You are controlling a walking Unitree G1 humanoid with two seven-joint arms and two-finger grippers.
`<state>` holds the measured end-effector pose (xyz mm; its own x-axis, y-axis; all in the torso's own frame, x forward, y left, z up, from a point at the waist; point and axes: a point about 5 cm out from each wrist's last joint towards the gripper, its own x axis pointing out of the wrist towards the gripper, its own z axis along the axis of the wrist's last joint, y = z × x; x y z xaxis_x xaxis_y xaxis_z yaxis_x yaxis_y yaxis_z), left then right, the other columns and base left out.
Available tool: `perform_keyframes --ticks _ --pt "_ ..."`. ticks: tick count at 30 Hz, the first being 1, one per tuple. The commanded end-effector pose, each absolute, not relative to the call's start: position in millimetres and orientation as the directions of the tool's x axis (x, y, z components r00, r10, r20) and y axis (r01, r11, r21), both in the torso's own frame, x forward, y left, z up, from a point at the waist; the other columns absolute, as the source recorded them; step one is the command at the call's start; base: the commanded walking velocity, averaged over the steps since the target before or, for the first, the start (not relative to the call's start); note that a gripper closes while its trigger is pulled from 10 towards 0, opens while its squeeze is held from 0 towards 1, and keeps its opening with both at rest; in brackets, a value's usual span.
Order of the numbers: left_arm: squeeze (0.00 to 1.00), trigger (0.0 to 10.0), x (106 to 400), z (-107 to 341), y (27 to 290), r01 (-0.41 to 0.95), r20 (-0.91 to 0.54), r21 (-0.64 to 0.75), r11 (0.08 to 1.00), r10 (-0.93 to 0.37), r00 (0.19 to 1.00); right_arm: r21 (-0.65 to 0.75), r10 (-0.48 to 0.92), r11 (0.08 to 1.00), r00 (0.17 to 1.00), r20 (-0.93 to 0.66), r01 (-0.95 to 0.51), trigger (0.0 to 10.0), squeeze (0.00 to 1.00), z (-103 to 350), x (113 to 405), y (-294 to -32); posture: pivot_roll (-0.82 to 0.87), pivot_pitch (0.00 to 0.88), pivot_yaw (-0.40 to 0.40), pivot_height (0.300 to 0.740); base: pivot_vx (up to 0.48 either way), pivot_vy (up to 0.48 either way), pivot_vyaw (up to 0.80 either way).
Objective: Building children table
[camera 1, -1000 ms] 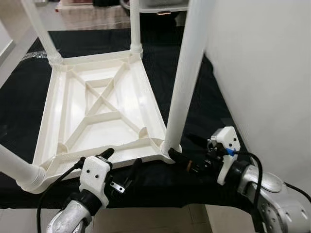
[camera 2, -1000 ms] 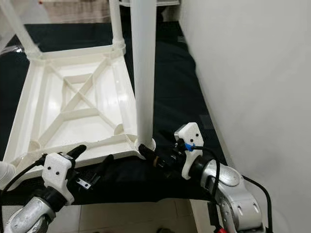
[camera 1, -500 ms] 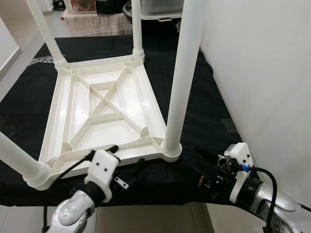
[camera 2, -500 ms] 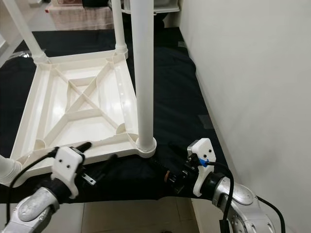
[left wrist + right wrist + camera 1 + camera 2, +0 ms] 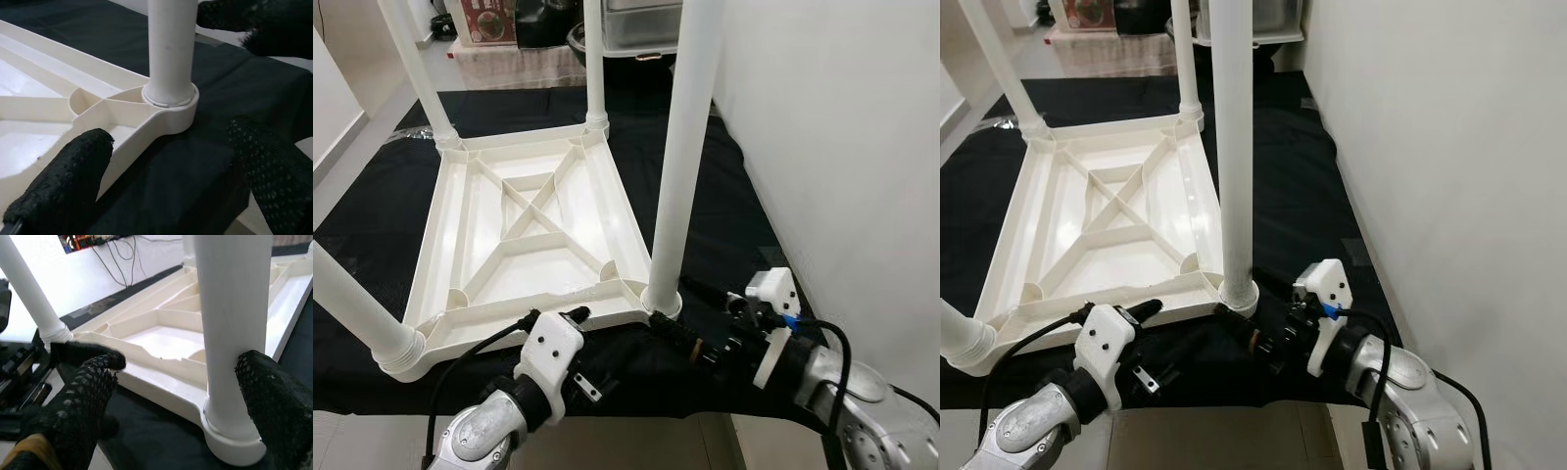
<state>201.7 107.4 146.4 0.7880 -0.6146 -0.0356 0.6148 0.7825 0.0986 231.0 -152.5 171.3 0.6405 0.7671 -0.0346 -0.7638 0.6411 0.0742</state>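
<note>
Covering a table top beside a white wall (image 5: 842, 127): black cloth (image 5: 724, 211)

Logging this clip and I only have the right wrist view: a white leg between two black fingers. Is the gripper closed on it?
Observer: No. The right gripper is open, its fingers either side of the near right leg at the socket, not clamped.
Operator: Where is the other arm?
Observer: The left gripper is open at the table's near edge, one finger over the rim.
Operator: Is the table upright?
Observer: Upside down on a black cloth, all four legs pointing up.
</note>
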Motion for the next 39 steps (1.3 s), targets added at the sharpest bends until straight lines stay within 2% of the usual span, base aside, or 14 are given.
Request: perform_keyframes --ticks 1,6,21,22,25,27,30,32,33,34,39 --pt "0.0 10.0 196.4 148.4 105.3 0.646 -0.047 0.073 0.76 -0.644 0.764 0.078 0.769 0.639 0.639 -0.034 -0.765 10.0 0.0 168.2 233.9 -149.3 -0.05 0.085 0.008 0.74 0.0 0.0 0.0" --pt "0.0 10.0 188.3 150.4 101.1 0.665 -0.057 0.049 0.745 -0.662 0.747 0.07 0.756 0.655 0.653 -0.045 -0.752 10.0 0.0 165.0 242.7 -149.3 -0.04 0.086 0.009 0.74 0.0 0.437 0.0" --pt "0.0 10.0 184.8 149.9 103.8 0.668 -0.078 0.012 0.744 -0.666 0.742 0.045 0.771 0.635 0.63 -0.094 -0.771 10.0 0.0 159.8 240.1 -159.6 -0.03 0.084 0.009 0.74 0.0 0.456 0.0" --pt "0.0 10.0 184.7 149.8 103.8 0.668 -0.08 0.012 0.744 -0.665 0.743 0.038 0.761 0.646 0.641 -0.099 -0.762 10.0 0.0 159.0 240.9 -161.5 -0.03 0.085 0.009 0.74 0.0 0.454 0.0" --pt "0.0 10.0 185.3 149.3 103.8 0.666 -0.084 0.012 0.746 -0.663 0.744 -0.024 0.576 0.804 0.789 -0.214 -0.594 10.0 0.0 145.5 255.1 -186.3 -0.04 0.092 0.004 0.74 0.0 0.454 0.0" --pt "0.0 10.0 185.3 149.3 103.8 0.666 -0.084 0.012 0.746 -0.663 0.744 -0.024 0.576 0.804 0.789 -0.214 -0.594 10.0 0.0 145.5 255.1 -186.3 -0.04 0.092 0.004 0.74 0.0 0.454 0.0" --pt "0.0 10.0 184.6 148.8 103.6 0.668 -0.086 0.01 0.744 -0.665 0.742 -0.062 0.457 0.865 0.833 -0.312 -0.498 10.0 0.0 133.2 255.6 -204.6 -0.05 0.082 0.0 0.74 0.0 0.454 0.0" --pt "0.0 10.0 183.7 147.5 103.2 0.675 -0.09 0.005 0.738 -0.672 0.735 -0.083 0.414 0.856 0.773 -0.48 -0.51 10.0 0.0 114.3 237.6 -220.4 -0.06 0.079 0.004 0.74 0.0 0.456 0.0" --pt "0.0 10.0 183.7 147.5 103.2 0.675 -0.09 0.005 0.738 -0.672 0.735 -0.083 0.414 0.856 0.773 -0.48 -0.51 10.0 0.0 114.3 237.6 -220.4 -0.06 0.079 0.004 0.74 0.0 0.454 0.0" --pt "0.0 10.0 183.1 146.8 103.2 0.68 -0.094 -0.001 0.733 -0.677 0.73 -0.056 0.378 0.858 0.702 -0.603 -0.511 10.0 0.0 101.9 221.0 -232.4 -0.06 0.082 0.006 0.74 0.0 0.458 0.0" --pt "0.0 10.0 182.0 146.6 104.3 0.686 -0.1 -0.007 0.728 -0.683 0.724 -0.018 0.324 0.885 0.643 -0.694 -0.466 10.0 0.0 96.5 206.1 -245.0 -0.07 0.09 0.009 0.74 0.0 0.455 0.0"
